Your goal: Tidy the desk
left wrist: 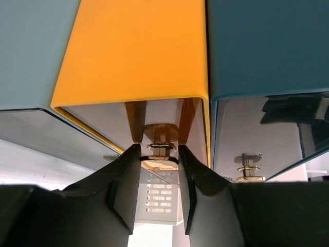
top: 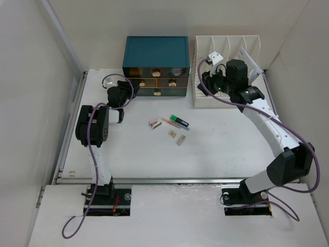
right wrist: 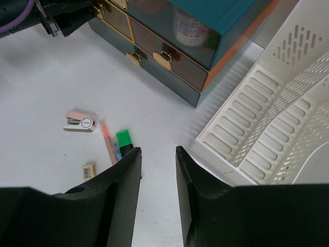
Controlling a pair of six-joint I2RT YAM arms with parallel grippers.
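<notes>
The white desk (top: 226, 149) carries a teal drawer box (top: 156, 50) at the back. My left gripper (top: 132, 86) is at the box's middle left drawer. In the left wrist view its black fingertips (left wrist: 132, 170) press both sides of a gold knob (left wrist: 160, 135) on the glossy drawer front, below a yellow panel (left wrist: 139, 51), so the left gripper (left wrist: 160, 154) is shut on that knob. My right gripper (top: 207, 85) hovers near the rack's front corner. It (right wrist: 158, 152) is open with only bare desk (right wrist: 46, 77) between its fingers.
A white slotted file rack (top: 226, 46) stands right of the drawer box. Loose on the desk's middle lie a pink stapler (right wrist: 79, 121), an orange pen (right wrist: 108, 144), a green highlighter (right wrist: 123, 140) and a small eraser (right wrist: 89, 169). Another gold knob (left wrist: 249, 167) sits on the neighbouring drawer.
</notes>
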